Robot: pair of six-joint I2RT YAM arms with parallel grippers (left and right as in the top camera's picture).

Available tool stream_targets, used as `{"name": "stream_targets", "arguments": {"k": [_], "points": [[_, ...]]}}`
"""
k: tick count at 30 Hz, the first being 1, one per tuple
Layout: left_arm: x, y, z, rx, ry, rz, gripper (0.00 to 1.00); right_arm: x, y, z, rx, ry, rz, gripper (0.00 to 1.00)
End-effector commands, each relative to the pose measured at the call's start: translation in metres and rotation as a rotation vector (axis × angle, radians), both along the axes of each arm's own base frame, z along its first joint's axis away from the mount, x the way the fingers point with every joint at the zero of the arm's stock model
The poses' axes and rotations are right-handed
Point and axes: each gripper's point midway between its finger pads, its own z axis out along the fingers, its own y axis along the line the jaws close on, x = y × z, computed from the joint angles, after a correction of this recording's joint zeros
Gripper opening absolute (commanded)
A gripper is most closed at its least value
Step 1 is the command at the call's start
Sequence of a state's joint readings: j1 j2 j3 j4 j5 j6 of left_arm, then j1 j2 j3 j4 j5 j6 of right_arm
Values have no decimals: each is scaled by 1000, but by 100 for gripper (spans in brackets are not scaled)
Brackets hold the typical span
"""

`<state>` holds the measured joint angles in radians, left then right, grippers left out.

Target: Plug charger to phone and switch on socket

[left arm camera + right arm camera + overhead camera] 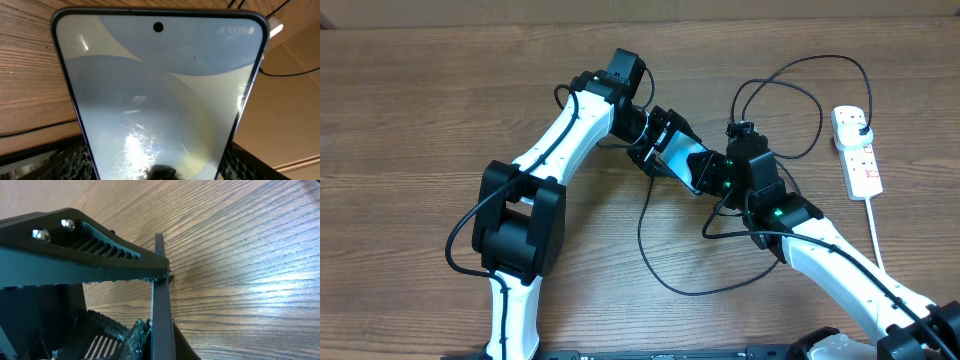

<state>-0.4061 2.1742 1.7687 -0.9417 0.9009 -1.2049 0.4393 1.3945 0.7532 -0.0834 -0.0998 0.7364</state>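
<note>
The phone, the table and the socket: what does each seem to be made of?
The phone has a screen like glossy glass, judging by its bright reflections; the dark frame could be metal or plastic. The table shows matte wood grain, perhaps laminate. The socket looks like smooth white plastic.

— Anything readable?
— On the phone [160,100], a faint "100%" at one o'clock on its screen.
— And the power strip [857,150]?
— Red marks on it, too small to read.
</note>
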Motion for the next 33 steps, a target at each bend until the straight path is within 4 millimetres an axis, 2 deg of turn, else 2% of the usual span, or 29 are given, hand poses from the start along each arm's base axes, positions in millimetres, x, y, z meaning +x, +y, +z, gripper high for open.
{"name": "stream_targets", "arguments": {"k": [1,6,9,16,20,27,33], "points": [[3,-7,10,-30,-7,-4,71,4,5,9,12,-24,10,10],[3,-7,10,-30,-8,-3,77,6,5,11,17,-34,10,9],[3,-7,10,-30,-7,-3,99,7,6,13,20,-40,10,9],[3,-8,10,-36,-29,-18,100,7,6,15,26,-46,8,9],[8,-8,13,-74,-143,-86,100,9,2,24,44,-59,-11,9],[24,11,17,-142,-356,-189,100,15,-27,45,134,-51,-139,4],[49,22,46,-318,-466,-164,100,22,-45,64,317,-15,-273,4]]}}
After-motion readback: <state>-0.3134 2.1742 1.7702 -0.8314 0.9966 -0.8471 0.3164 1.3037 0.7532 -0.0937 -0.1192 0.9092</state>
